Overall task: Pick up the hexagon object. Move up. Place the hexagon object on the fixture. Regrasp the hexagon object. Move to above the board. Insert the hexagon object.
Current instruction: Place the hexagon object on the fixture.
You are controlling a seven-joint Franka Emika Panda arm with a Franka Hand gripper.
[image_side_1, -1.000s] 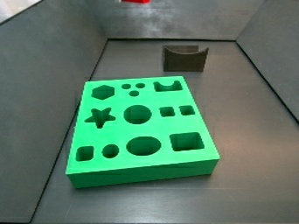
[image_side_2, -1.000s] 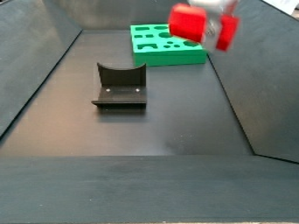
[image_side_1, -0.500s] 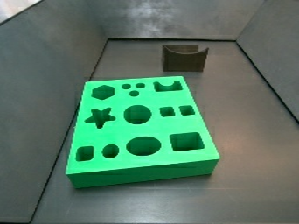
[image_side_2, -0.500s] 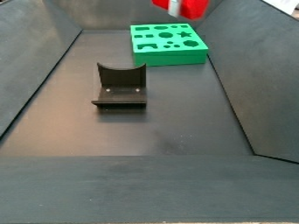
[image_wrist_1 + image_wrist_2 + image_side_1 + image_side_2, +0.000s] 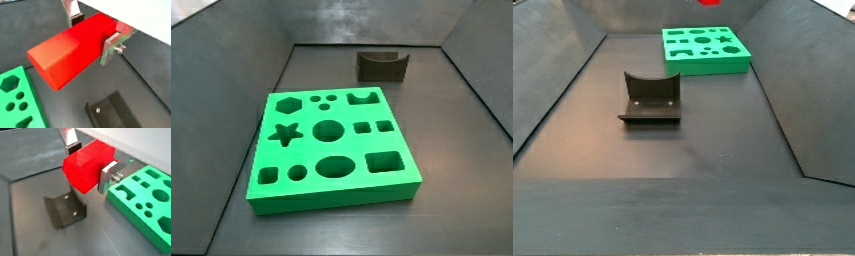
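In both wrist views my gripper (image 5: 93,31) (image 5: 90,162) is shut on the hexagon object (image 5: 63,55) (image 5: 83,170), a bright red bar held across its width between the silver fingers (image 5: 109,47) (image 5: 107,178). It hangs high above the floor. Far below it lie the green board (image 5: 13,100) (image 5: 143,203) and the dark fixture (image 5: 110,112) (image 5: 63,210). In both side views the board (image 5: 334,150) (image 5: 707,48) and the fixture (image 5: 382,65) (image 5: 649,98) stand alone. Only a red sliver (image 5: 710,2) shows at the top edge of a side view.
Dark sloping walls (image 5: 251,90) (image 5: 553,90) enclose the dark floor on all sides. The board's holes include a star (image 5: 285,132), a hexagon (image 5: 290,104), circles, squares and an oval.
The gripper with the red bar has risen and almost left the top of the side view. The board and fixture have not moved.
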